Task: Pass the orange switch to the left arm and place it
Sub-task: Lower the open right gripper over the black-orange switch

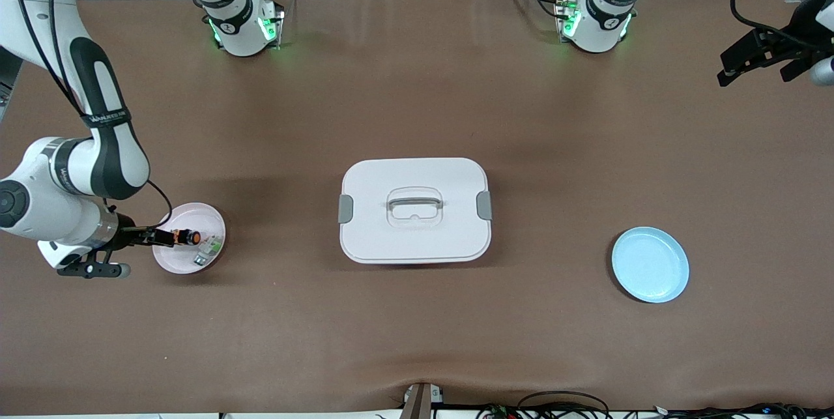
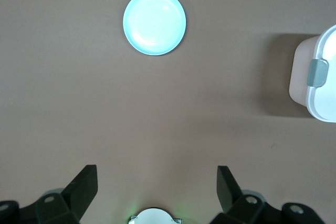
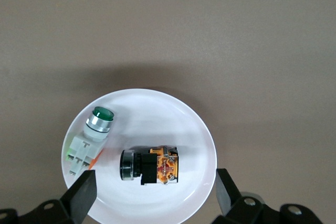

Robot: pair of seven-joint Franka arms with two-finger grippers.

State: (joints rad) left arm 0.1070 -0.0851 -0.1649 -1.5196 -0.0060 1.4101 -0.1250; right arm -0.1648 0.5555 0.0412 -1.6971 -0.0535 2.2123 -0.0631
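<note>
since the orange switch (image 3: 152, 166) is a small, hard plastic-and-metal part, you can judge it light, rigid and not fragile, but its rounded collar looks smooth and apt to slip. it lies on its side in the pink plate (image 1: 171, 262) at the right arm's end of the table, just beside the green-and-white part (image 3: 89, 142), apart from it as far as you can see. take hold across the squarish orange-and-black body, where the flat faces give the pads something to bear on, not on the round black collar.

in the right wrist view the long axis runs level with the plate, round end toward the green-and-white part's side, blocky terminal end away from it. in the front view the round orange end points toward the box (image 1: 415, 209).

the right gripper (image 3: 152, 195) hovers over the plate's rim, fingers spread wide, holding nothing. the left gripper (image 2: 156, 184) waits over bare table at the left arm's end, fingers likewise apart and empty, with the blue plate (image 2: 154, 22) and one corner of the box in its view.
</note>
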